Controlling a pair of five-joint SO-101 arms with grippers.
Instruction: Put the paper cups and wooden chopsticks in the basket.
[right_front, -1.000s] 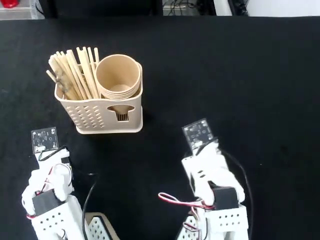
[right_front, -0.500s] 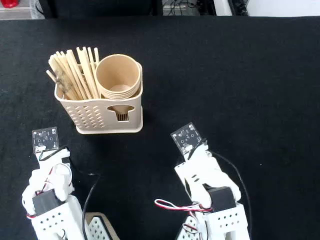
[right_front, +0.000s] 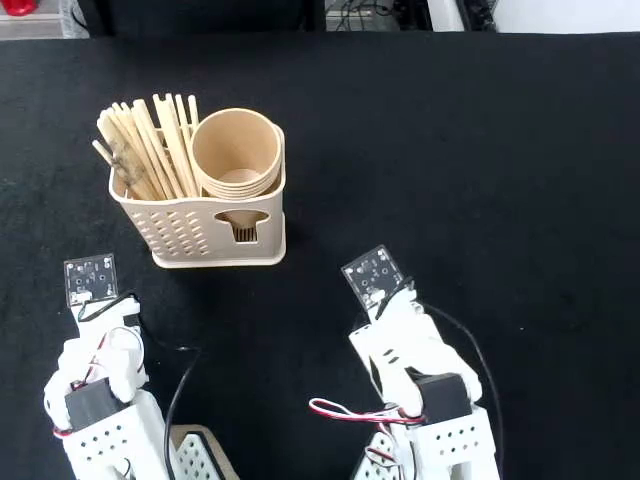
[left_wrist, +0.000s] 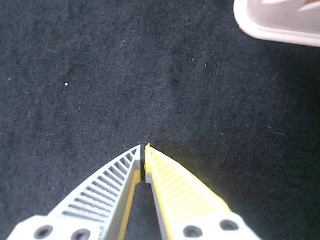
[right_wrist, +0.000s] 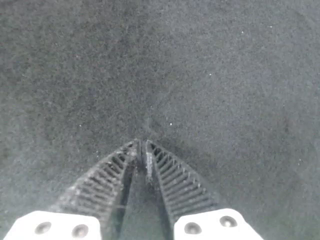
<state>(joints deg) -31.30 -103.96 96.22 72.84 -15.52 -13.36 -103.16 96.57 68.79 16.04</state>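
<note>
Basket (right_front: 200, 235) held paper cups (right_front: 237, 150) and chopsticks (right_front: 145, 140); left gripper (left_wrist: 145, 147), right gripper (right_wrist: 142, 145) pinched closed, empty. Risk: a stray arm swing tipping the basket.

Black cloth-covered table (right_front: 500, 150), red object (right_front: 20, 8) at far corner, cables (right_front: 350, 15) behind

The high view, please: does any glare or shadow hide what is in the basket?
High view: no glare; the paper cups and wooden chopsticks in the basket are evenly lit, shade only deep inside the cups. Left wrist view: the shut left gripper throws a faint shadow on the cloth beside it.
</note>
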